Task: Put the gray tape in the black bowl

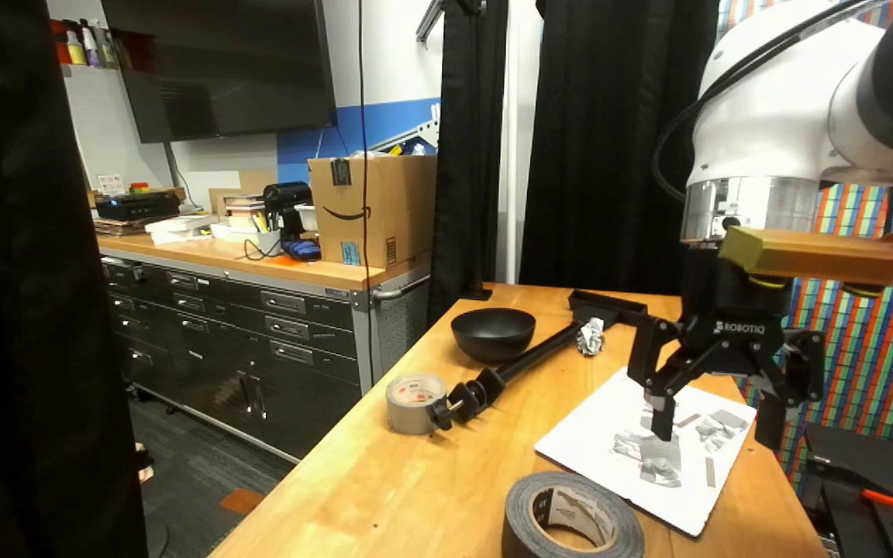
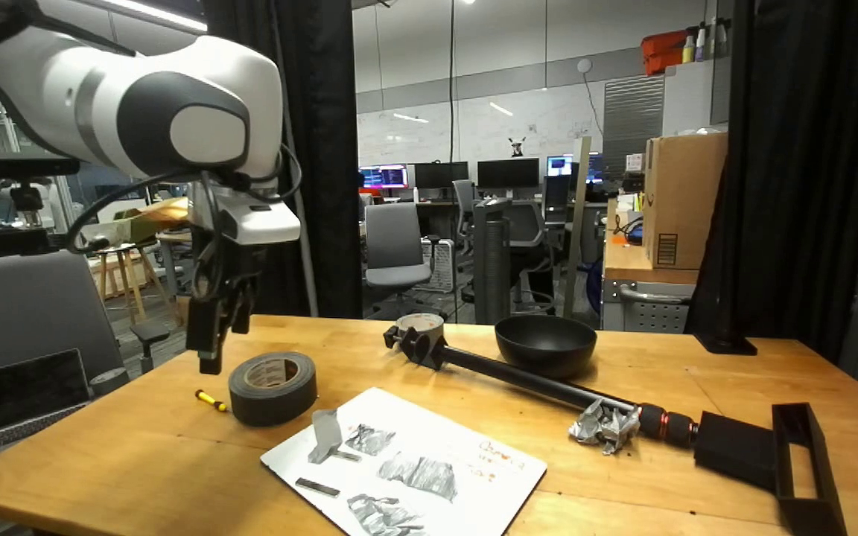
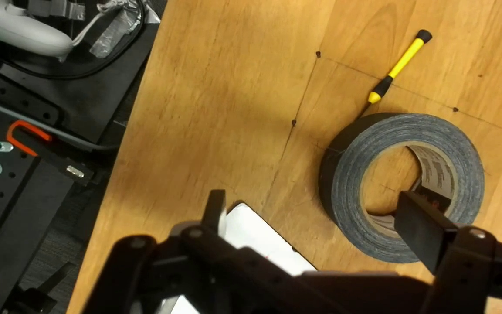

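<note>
The gray tape lay flat on the wooden surface, hole upward. In the wrist view it sat between 2 and 3 o'clock of the hand. The hand was raised, its fingers spread wide, with nothing between them. One finger overlapped the tape's hole in that view, but both exterior views showed the hand apart from the tape.

Handling: the tape was judged stiff, robust and moderately heavy. The outer wrap was expected to grip well; the card core was probably smoother. The recommended hold was a pinch on the tape's wall, one finger down the hole and one outside. An off-centre hold was likely to let the tape tilt when raised. A yellow screwdriver ended at or just beside the tape's 11 o'clock edge, so that side was best avoided.

Containers: in an exterior view the black bowl stood upright toward 3 o'clock of the tape, with a long black tool passing its 6 o'clock side. Nothing rose above the rim; the bowl's floor was hidden. It was probably light enough to slide if its edge was struck. The contents of the background cardboard box could not be identified.
</note>
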Controlling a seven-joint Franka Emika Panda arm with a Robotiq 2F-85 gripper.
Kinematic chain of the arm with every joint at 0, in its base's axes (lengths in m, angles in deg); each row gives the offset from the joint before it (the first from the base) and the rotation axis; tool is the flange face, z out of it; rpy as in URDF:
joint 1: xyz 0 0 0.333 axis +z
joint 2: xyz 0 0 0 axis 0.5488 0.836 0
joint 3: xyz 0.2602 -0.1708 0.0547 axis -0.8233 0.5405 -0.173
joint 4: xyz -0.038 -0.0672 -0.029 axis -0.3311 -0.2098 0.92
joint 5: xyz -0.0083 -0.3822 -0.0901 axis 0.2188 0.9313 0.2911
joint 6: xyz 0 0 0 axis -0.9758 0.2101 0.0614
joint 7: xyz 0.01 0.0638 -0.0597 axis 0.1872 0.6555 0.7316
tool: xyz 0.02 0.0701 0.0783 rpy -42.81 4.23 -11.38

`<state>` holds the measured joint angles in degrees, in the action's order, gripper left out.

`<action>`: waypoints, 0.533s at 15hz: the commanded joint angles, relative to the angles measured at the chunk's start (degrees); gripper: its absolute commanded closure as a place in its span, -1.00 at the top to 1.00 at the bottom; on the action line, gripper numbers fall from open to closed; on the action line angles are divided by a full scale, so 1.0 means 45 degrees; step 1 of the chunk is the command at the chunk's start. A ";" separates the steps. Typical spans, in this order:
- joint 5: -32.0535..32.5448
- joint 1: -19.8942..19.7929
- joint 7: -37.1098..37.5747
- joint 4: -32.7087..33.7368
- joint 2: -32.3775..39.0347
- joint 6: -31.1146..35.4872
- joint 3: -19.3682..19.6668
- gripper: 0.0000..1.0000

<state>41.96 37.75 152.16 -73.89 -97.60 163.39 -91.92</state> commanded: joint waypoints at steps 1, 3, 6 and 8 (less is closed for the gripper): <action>0.0170 0.0670 0.0275 0.0506 0.1346 0.0788 0.0583 1.00; 0.0199 0.0843 0.0258 0.0733 0.2035 0.1061 0.0765 1.00; 0.0515 0.0918 0.0711 0.1315 0.3042 0.1137 0.1030 1.00; 0.0752 0.0992 0.0956 0.1785 0.3689 0.1111 0.1207 1.00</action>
<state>43.01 40.76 153.36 -70.23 -86.08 167.72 -88.25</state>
